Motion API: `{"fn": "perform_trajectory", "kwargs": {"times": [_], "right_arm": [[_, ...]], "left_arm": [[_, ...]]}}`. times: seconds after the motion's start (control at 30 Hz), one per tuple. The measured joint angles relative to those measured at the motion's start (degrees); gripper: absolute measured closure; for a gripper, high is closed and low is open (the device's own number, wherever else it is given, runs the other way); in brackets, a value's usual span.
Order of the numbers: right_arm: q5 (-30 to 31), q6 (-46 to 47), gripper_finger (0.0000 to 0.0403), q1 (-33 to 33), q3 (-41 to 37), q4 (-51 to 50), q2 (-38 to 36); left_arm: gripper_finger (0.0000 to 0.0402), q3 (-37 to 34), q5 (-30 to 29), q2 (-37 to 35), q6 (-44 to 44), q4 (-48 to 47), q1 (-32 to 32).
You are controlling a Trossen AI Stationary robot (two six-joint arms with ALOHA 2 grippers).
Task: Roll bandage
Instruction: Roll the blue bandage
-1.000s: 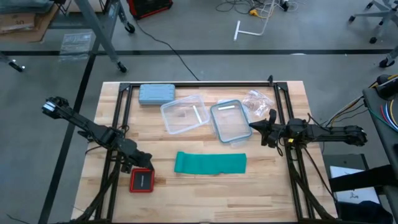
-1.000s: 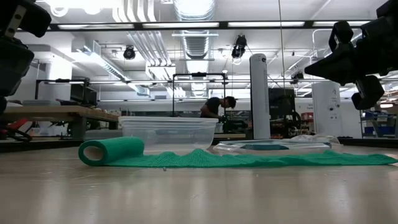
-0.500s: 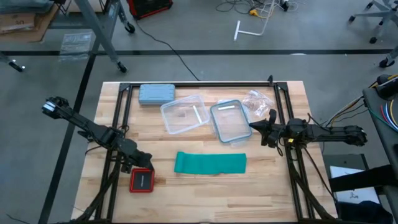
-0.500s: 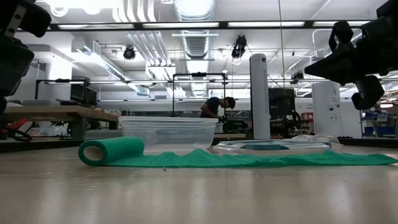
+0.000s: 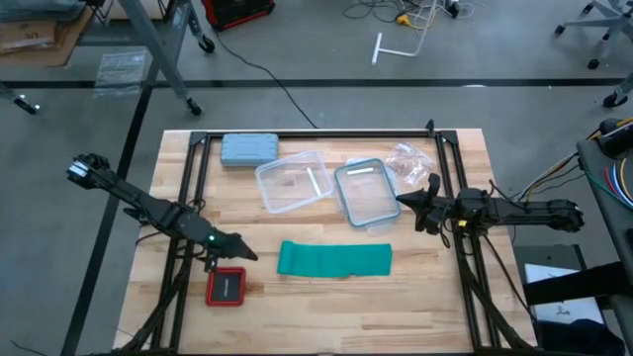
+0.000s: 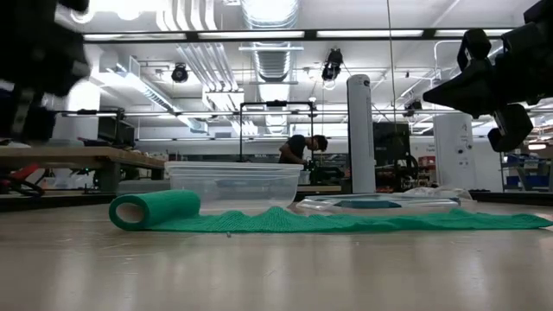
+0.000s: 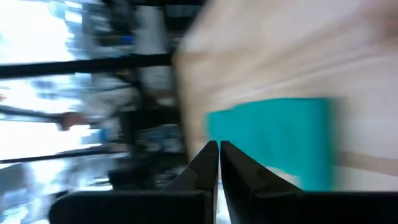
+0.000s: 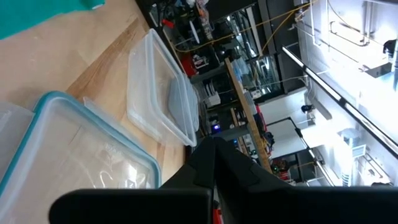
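Your bandage point(image 5: 334, 259) lies flat on the bare wood near the middle of the table point(image 5: 415, 316), a little toward its front edge, as a long teal band running left to right. The low view shows you what the overhead one hides: the band's left end is curled into a small roll point(image 6: 154, 209), while the rest stretches out flat to the right.

Your left gripper point(image 5: 244, 254) sits just left of the bandage, its tip pointing at the rolled end, a narrow gap of wood between them. Its wrist view shows the two fingers point(image 7: 205, 163) pressed together, holding nothing, with the teal cloth straight ahead. Just in front of that gripper lies a small red and black object point(image 5: 225, 287), near the front left of the table.

Your right gripper point(image 5: 407, 203) hangs above the table off the right edge of the lidded container point(image 5: 365, 193), well apart from the bandage. Its wrist view shows the fingers clenched and empty.

Behind the bandage stand the open clear tub point(image 5: 292, 181) and the lidded container side by side. A grey-blue case point(image 5: 248, 148) rests near the back edge, and a clear crumpled bag point(image 5: 408, 159) at back right. Open wood lies in front of the bandage and to its right.
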Motion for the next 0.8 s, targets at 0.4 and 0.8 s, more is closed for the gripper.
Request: {"fn": "perform_trajectory", "kwargs": {"times": [0.4,0.8], "right_arm": [[0.00,0.01,0.0403,0.00,0.02,0.08,0.00],[0.00,0.01,0.0403,-0.01,0.07,0.08,0.00]], "left_arm": [[0.0393,0.00,-0.03,-0.04,4.18,18.02,0.00],[0.0393,0.04,-0.03,0.00,4.19,17.84,-0.02]]}}
